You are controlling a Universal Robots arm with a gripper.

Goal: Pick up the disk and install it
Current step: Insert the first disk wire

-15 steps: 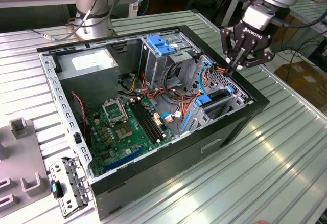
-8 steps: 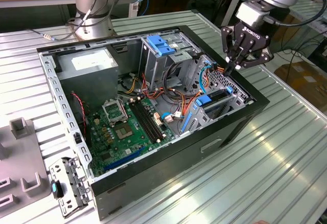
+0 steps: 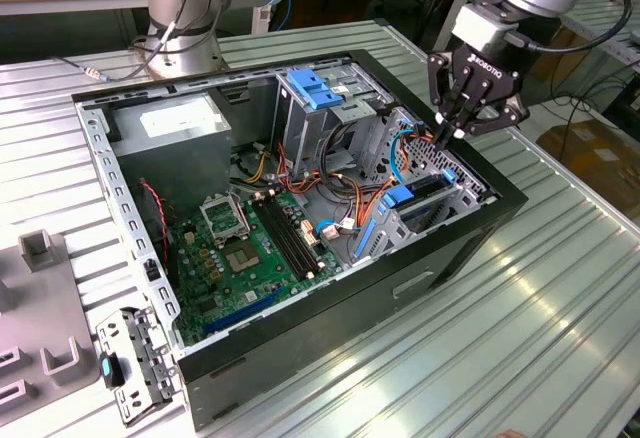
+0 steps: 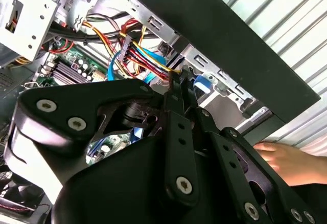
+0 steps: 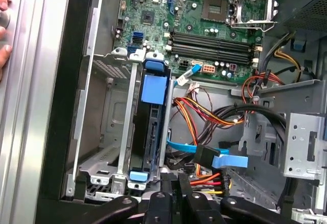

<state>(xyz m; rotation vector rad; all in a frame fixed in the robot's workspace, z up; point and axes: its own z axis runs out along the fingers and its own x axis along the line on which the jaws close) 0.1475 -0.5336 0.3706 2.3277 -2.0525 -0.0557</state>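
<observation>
First wrist view puts us right over the open computer case [image 5: 56,106], and the disk [image 5: 152,132] stands on edge in the drive bay [image 5: 102,127] by the case wall, blue rails capping both ends, seated down between the bay's metal guides. Over to the exterior view: the gripper [image 3: 452,130] hangs above that same corner of the case, at the exterior view's right, fingertips pinched down to a point with something thin, likely a cable, between them. It's near the disk [image 3: 420,196] but apart from it, and how high above the bay rim it sits is hard to judge from this angle. In the second wrist view the gripper [image 4: 179,81] shows fingers drawn together over a bundle of cables [image 4: 138,50]. A person's hand [image 4: 283,160] is over the table, apart from the case.

As for handling, this looks like a stiff metal slab, dense for its size, smooth on the faces and likely slick there. It won't flex, but it's probably shock-sensitive, so no dropping. The plastic rails look like the best purchase: a grip across the narrow thickness near the top rail [image 5: 154,88], clear of the loose blue data cable [image 5: 225,160] nearby.
</observation>
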